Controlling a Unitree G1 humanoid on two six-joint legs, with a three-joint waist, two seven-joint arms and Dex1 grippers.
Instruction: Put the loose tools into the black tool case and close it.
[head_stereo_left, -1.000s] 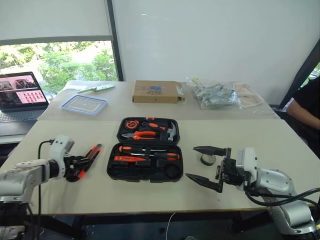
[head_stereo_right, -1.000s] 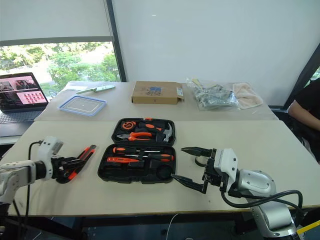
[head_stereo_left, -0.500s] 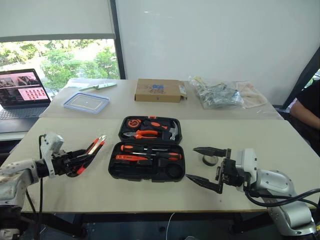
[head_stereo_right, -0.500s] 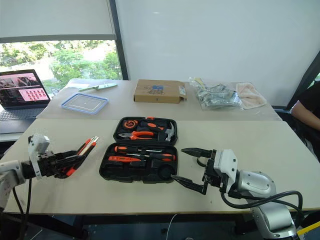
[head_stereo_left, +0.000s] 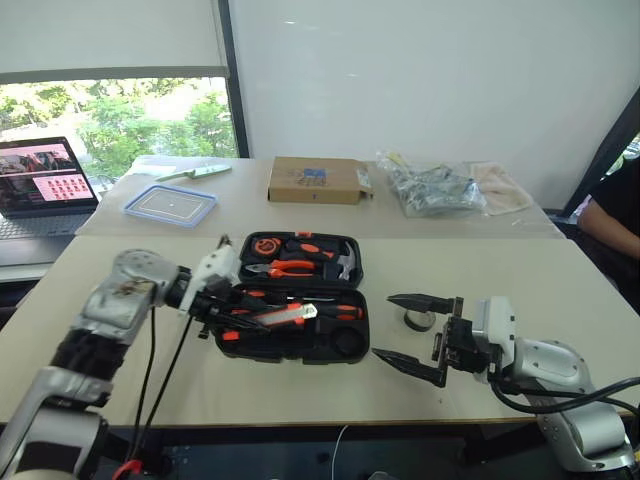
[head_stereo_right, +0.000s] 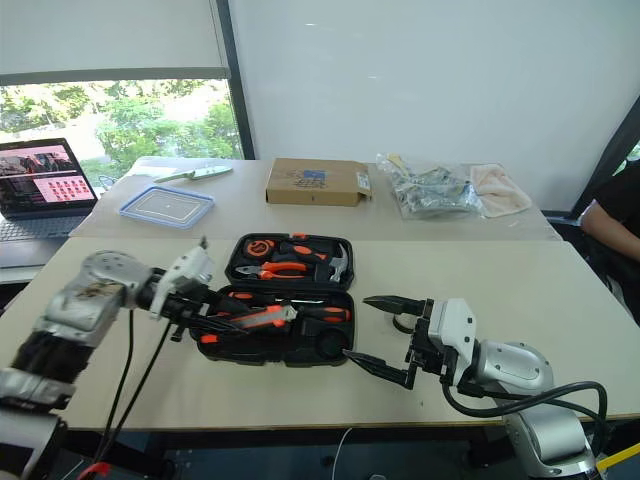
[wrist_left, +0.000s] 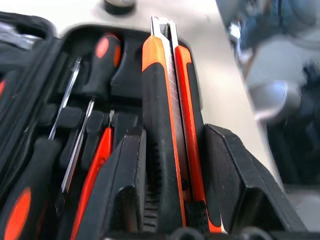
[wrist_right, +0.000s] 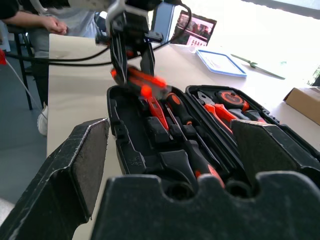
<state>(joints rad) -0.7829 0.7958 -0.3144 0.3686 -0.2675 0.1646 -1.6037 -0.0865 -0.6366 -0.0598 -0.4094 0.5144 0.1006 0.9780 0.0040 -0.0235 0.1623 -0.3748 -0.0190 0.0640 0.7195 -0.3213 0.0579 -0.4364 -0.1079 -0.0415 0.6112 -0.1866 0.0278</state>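
Orange utility knife (wrist_left: 167, 125) in left claw (head_stereo_left: 240, 312), over open black tool case (head_stereo_left: 345, 350)

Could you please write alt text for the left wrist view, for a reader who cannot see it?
The left gripper holds an orange-and-black utility knife lengthwise between its two black fingers, above the open black tool case, where screwdrivers lie in moulded slots.

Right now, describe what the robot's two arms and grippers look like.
Both arms are silver-grey metal segments with black joints and loose black cables. The left gripper and right gripper each carry two black fingers on a white wrist block; the right's taper to points.
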